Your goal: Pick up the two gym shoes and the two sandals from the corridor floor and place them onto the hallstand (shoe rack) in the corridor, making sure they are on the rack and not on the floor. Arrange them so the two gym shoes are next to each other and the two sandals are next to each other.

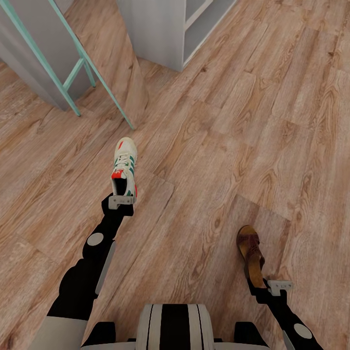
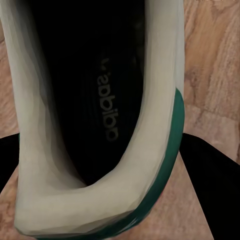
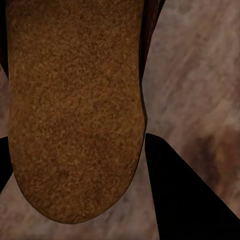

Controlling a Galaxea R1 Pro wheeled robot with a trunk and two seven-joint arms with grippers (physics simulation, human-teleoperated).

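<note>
Two pincers clenched: left [image 1: 121,200] grasps gym shoe [image 1: 124,165], right [image 1: 262,282] grasps sandal [image 1: 250,253].

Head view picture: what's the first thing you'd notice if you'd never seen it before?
First, the white lace-up gym shoe with green stripes and a red-orange heel patch, held at its heel end by the left gripper above the light brown wood-plank floor. Next, the flat brown sandal, gripped at its heel end by the right gripper on the opposite side. Farther ahead stands the pale grey shelf unit, beside a teal-framed leaning mirror.
</note>
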